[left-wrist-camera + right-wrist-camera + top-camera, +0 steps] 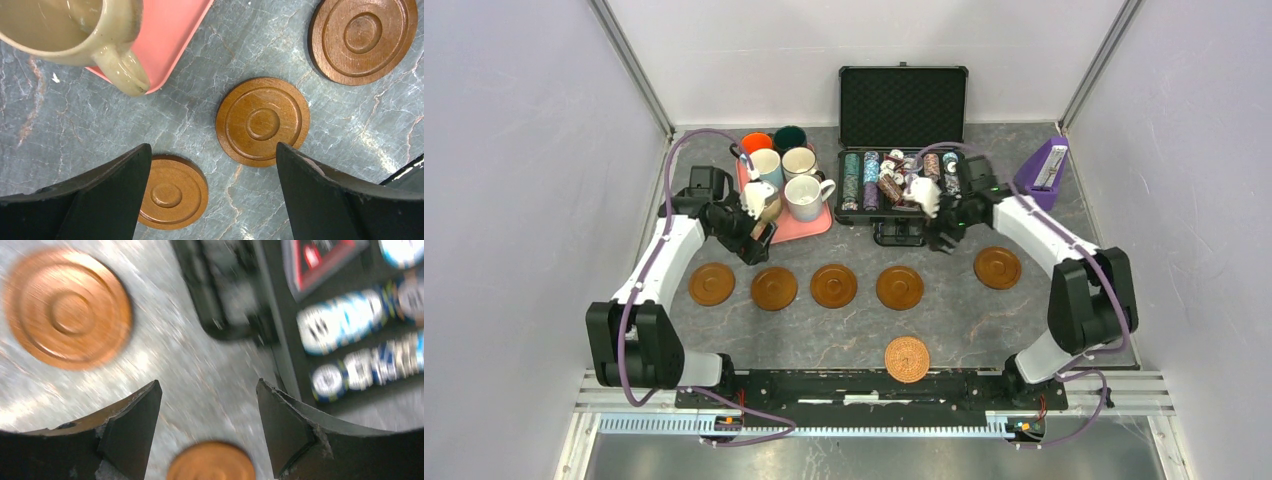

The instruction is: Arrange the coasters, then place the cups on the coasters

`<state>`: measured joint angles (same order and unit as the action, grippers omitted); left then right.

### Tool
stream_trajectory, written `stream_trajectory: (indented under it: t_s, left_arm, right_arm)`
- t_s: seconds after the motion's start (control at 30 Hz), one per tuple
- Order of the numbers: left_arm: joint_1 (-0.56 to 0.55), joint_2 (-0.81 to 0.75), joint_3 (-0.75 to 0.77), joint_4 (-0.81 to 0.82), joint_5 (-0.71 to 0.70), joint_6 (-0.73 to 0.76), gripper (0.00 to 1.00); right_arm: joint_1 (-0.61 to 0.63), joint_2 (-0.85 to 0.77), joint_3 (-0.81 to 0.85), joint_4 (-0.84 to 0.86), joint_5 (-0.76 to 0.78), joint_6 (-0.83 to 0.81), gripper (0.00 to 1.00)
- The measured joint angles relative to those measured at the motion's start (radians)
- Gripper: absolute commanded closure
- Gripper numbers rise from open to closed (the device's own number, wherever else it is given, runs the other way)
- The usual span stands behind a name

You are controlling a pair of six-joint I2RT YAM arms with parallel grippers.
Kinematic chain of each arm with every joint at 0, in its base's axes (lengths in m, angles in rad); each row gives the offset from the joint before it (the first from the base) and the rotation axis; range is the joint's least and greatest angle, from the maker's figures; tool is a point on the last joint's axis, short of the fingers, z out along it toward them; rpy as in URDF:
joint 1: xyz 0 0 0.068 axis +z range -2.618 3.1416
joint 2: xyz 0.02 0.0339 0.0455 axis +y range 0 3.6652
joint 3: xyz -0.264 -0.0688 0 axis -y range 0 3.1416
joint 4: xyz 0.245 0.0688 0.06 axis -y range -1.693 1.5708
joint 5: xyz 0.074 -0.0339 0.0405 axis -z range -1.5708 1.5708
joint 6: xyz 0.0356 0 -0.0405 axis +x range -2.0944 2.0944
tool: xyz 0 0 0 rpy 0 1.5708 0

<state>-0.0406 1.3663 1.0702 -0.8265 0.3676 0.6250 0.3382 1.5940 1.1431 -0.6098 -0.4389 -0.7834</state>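
Five brown wooden coasters [834,285] lie in a row across the table, and a tan woven coaster [907,359] lies nearer the arm bases. Several cups [807,196] stand on a pink tray [816,228]. My left gripper [759,238] hovers open just in front of the tray. In the left wrist view its jaws [212,150] stand wide over bare table between two coasters [262,121], with a tan cup [70,30] at the tray's corner ahead. My right gripper [944,235] is open and empty near the case front, above bare table; that view is blurred.
An open black case [902,105] of stacked poker chips [345,322] sits at the back centre. A purple holder [1044,170] stands at the back right. Grey walls close in both sides.
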Motion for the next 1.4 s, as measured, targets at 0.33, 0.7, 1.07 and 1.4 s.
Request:
stream_trajectory:
  t_s: [0.33, 0.7, 1.07, 1.4]
  left_arm:
    - [-0.026, 0.019, 0.024, 0.007, 0.0, -0.002, 0.0]
    - [-0.042, 0.032, 0.034, 0.011, -0.005, -0.008, 0.0]
    - [-0.047, 0.032, 0.034, 0.013, -0.026, -0.01, 0.0]
    - [-0.056, 0.032, 0.036, 0.013, -0.027, -0.018, 0.0]
  right_arm:
    - [-0.404, -0.008, -0.001, -0.13, 0.082, -0.179, 0.22]
    - [-0.52, 0.091, -0.001, -0.182, 0.137, -0.306, 0.13]
    - [-0.516, 0.146, -0.012, -0.174, 0.125, -0.311, 0.15]
    - [-0.478, 0.11, -0.117, -0.114, 0.106, -0.293, 0.27]
